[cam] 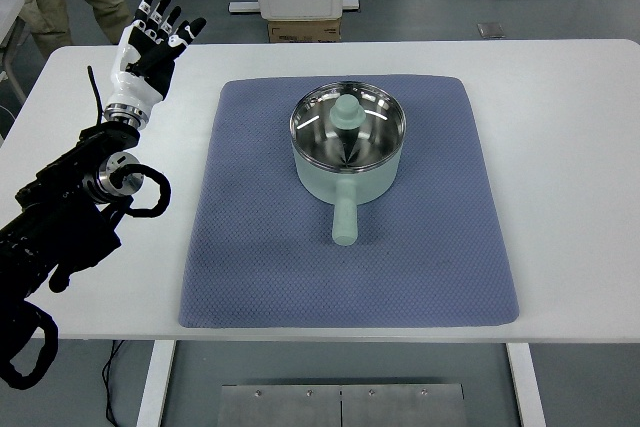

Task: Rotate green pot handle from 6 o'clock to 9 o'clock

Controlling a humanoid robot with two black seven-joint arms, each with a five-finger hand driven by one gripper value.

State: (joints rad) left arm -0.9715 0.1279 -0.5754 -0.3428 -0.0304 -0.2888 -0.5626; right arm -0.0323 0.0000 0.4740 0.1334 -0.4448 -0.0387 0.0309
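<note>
White tabletop (560, 147) carrying a quilted blue-grey mat (250, 247); a person's trouser legs stand beyond the far edge. Pale green saucepan with glass lid (347, 142) sits upper-centre on the mat, its straight green handle (344, 215) pointing to 6 o'clock. Left hand (148, 42), fingers spread and empty, hovers well apart at the table's left. Likely rigid, moderately heavy, smooth-sided; the handle's free end offers best leverage, though the mat may resist sliding.

Green pot (348, 152) on blue mat (250, 247), handle (344, 217) toward camera; left hand (150, 39) spread, apart.
</note>
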